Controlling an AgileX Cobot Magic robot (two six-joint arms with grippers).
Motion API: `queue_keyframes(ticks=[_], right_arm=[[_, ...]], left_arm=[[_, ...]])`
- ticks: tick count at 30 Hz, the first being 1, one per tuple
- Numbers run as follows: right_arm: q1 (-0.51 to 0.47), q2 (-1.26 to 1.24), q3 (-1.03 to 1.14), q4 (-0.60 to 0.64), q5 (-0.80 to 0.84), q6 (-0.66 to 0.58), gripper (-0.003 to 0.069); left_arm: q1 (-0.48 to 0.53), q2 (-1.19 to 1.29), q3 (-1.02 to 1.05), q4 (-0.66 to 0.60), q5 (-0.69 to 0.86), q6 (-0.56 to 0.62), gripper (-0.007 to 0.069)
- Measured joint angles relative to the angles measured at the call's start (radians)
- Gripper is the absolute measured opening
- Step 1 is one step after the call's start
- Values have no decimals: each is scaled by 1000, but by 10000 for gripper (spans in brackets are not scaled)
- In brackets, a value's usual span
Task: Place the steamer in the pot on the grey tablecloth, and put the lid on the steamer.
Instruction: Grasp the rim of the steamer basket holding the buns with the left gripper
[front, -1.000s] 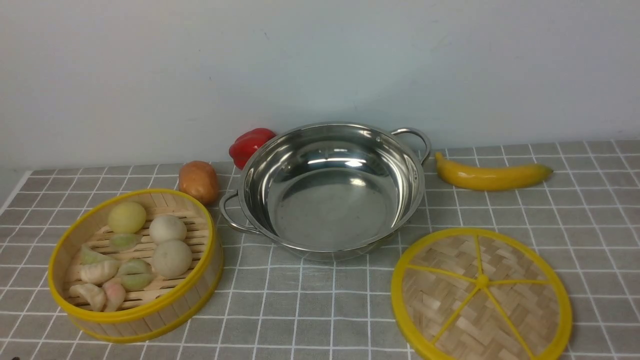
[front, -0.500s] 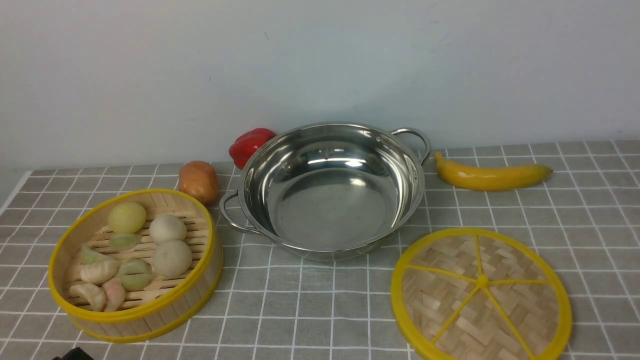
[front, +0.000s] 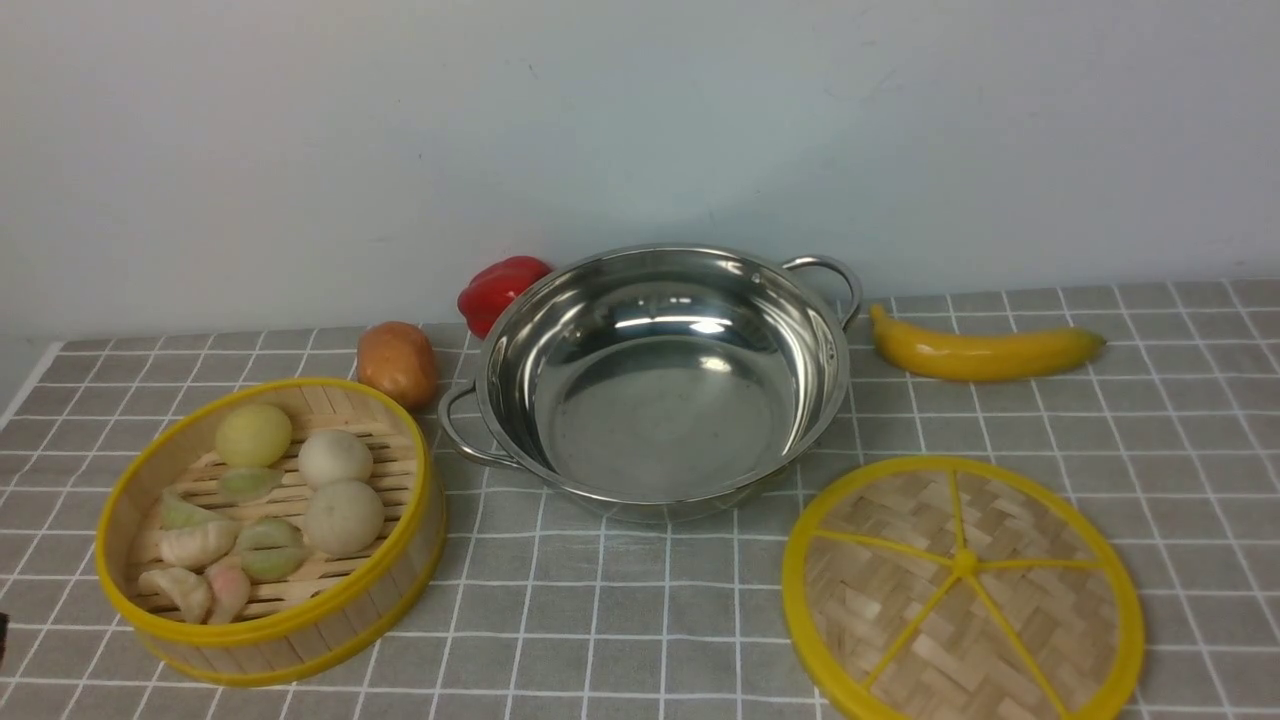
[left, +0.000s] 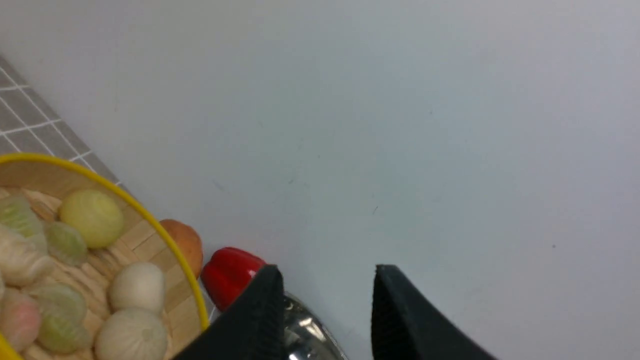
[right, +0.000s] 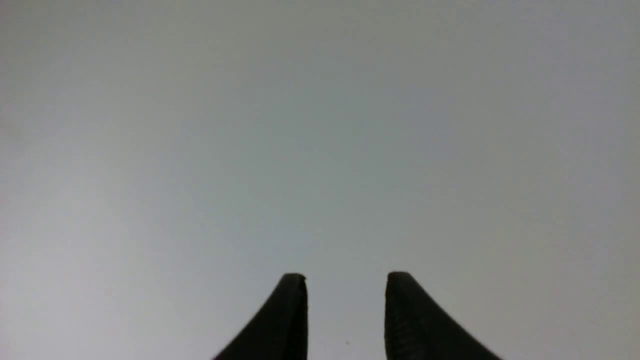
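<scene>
The steamer (front: 300, 640) sits on the near left of the cloth (front: 620, 620), with buns and dumplings (front: 342, 515) on its slatted floor. Its near rim lies close to the bottom of the front view. A strip of bare cloth parts its right rim from the pot's near-left handle (front: 455, 435). The potato (front: 398, 362) lies just past its far rim, apart from it.

The pot (front: 660, 420) stands empty in the middle, towards the wall (front: 640, 130). A pepper (front: 500, 290) is tucked behind its far-left rim, partly hidden by it. The banana (front: 985, 352) lies just beside the pot's far-right handle, not touching.

The lid (front: 962, 590) lies flat at the near right, spokes up, its near edge cut off by the frame. Only a narrow band of cloth parts its far edge from the pot's near rim.

The widest open room is the cloth in front of the pot, between steamer and lid. More lies to the right, between the banana and the lid. The space above the pot is free.

The left jaws stand apart with nothing between them. In the left wrist view they hang short of the steamer's near side, aimed towards the pepper and the pot's rim. The right jaws also stand apart and hold nothing. Their view shows only blank wall, so I cannot tell where they hang.
</scene>
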Motion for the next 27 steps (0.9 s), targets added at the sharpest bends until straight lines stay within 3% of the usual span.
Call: queue_keyframes(ticks=[4,5,6,7,8,9,10,13,16,20,22,27], right_arm=[[39,120,-222,-255,316,-5,240],[41,129,-232,-262,340,-3,240],[54,218,-312,-310,555,0,240],[54,228,-319,-313,579,0,240],[58,283,-351,-325,692,0,240],[64,394,-395,-337,872,-20,240],[69,447,-408,-337,934,-41,240],[74,526,-418,-332,998,-93,240],[75,682,-419,-273,1039,-209,240],[75,785,-423,-200,1026,-317,240],[75,826,-424,-160,1017,-366,240],[75,872,-425,-97,1010,-458,240]], left_arm=[[0,3,-82,128,-79,83,243],[0,4,-89,141,-85,106,243],[1,32,-165,267,-76,212,243],[1,32,-165,280,-71,225,243],[2,61,-212,341,-34,289,243],[7,159,-315,434,102,395,243],[16,216,-357,468,181,418,243],[44,335,-427,524,308,424,243],[155,601,-553,637,568,287,243],[280,858,-693,704,730,158,243],[347,993,-775,712,799,142,243],[396,1283,-939,636,866,201,243]])
